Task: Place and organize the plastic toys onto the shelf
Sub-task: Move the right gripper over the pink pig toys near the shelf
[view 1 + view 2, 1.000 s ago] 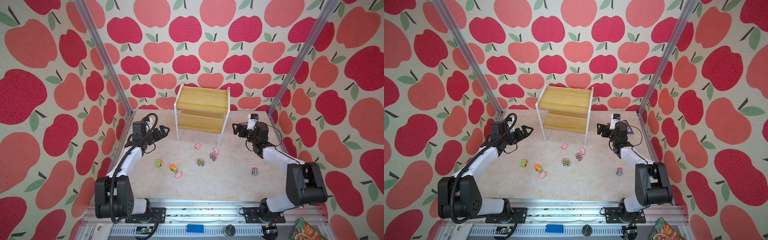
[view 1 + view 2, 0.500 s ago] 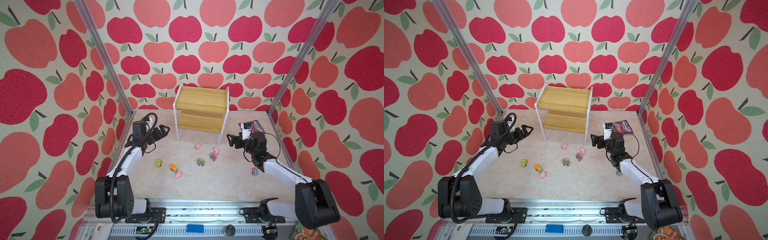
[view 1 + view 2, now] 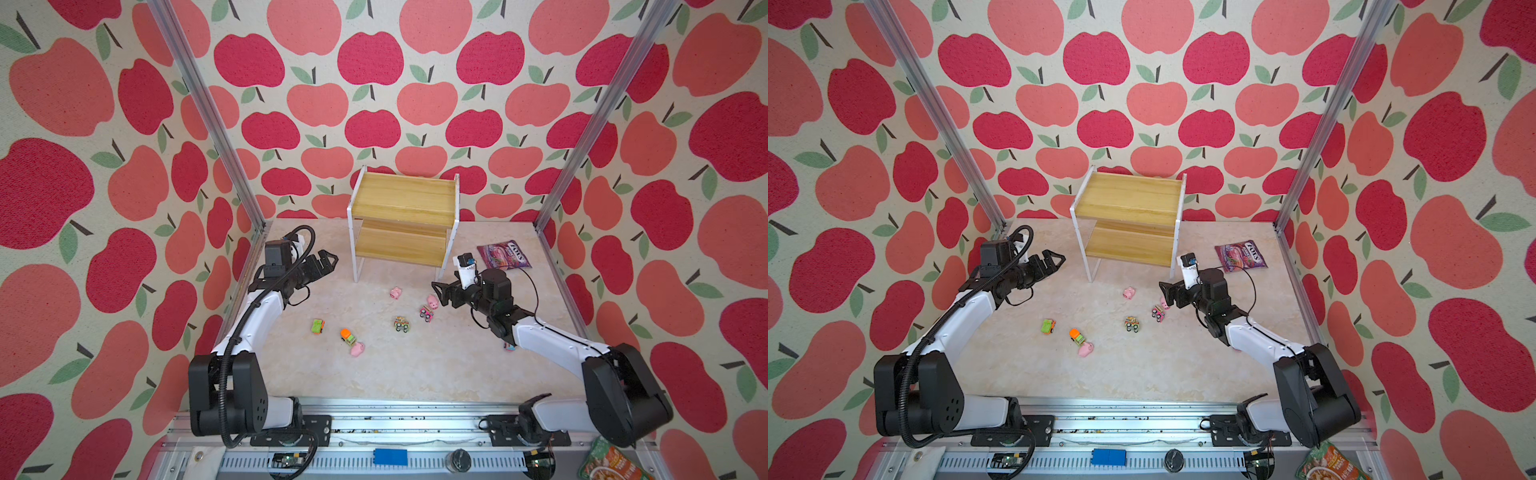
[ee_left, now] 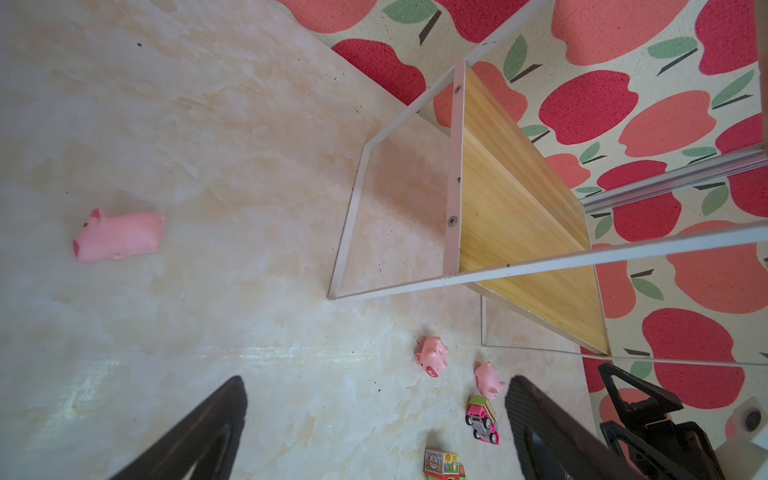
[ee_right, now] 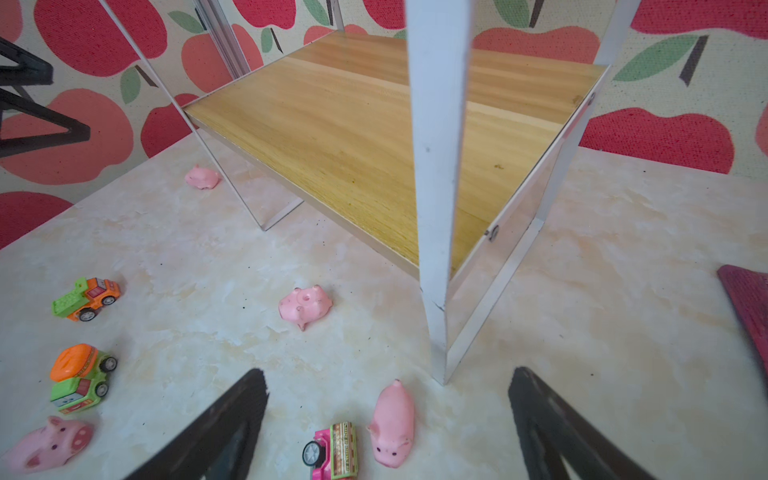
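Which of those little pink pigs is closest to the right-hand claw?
The pig beside the pink car, just ahead of the right gripper; the others lie farther off.

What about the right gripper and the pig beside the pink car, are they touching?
Apart. The right wrist view shows the pig lying on the table between the right gripper's open fingers, with bare table between it and the right finger and the pink car between it and the left one.

My left tool (image 3: pixel 330 261) hangs just left of the shelf (image 3: pixel 405 199), jaws spread wide and holding nothing, the arm stretched forward and pointing toward the shelf. My right tool (image 3: pixel 438 294) sits low, just in front of the shelf's right front leg, jaws apart and empty.
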